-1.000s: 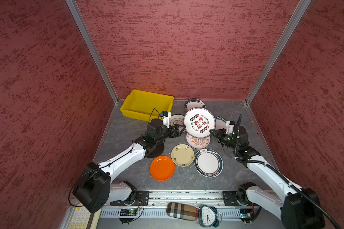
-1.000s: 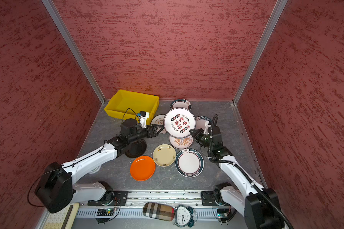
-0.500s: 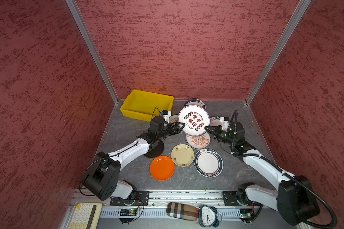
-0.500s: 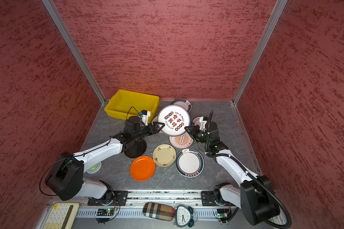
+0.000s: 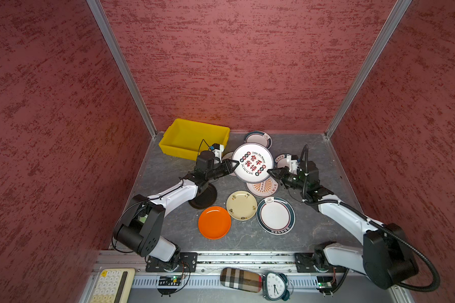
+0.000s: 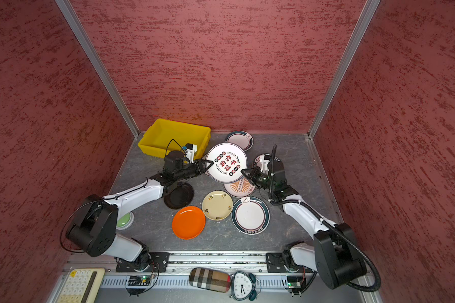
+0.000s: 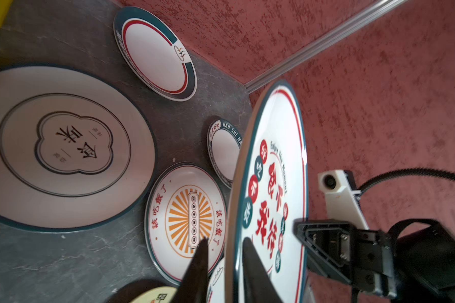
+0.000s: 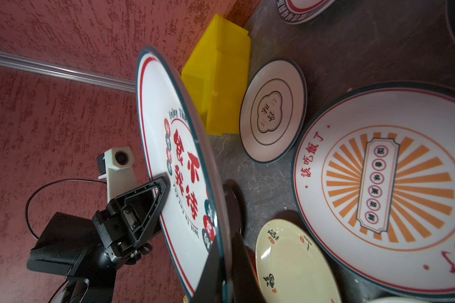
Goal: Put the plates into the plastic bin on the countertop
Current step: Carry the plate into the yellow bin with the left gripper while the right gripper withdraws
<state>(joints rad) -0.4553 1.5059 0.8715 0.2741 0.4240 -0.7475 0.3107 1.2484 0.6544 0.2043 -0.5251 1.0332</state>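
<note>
Entry: plates (image 5: 275, 215) to plastic bin (image 5: 180, 152); none stowed, all nine outstanding. Top views: bin empty, at the far left corner of the countertop (image 5: 181, 236); lettered plate (image 5: 252, 162) held aloft near the bin's right end, right gripper (image 6: 243, 171) clamped on its rim and left gripper closing on the opposite rim (a handover, by the look); orange plate (image 5: 214, 222) and black plate (image 6: 178, 196) among eight lying loose. Left wrist: fingers (image 7: 252, 270) closing around the raised rim; cloud plate (image 7: 63, 147) and sunburst plate (image 7: 189, 210) flat on the stone beneath. Right wrist: jaws shut on the same plate; cream plate (image 8: 292, 262) below.
</note>
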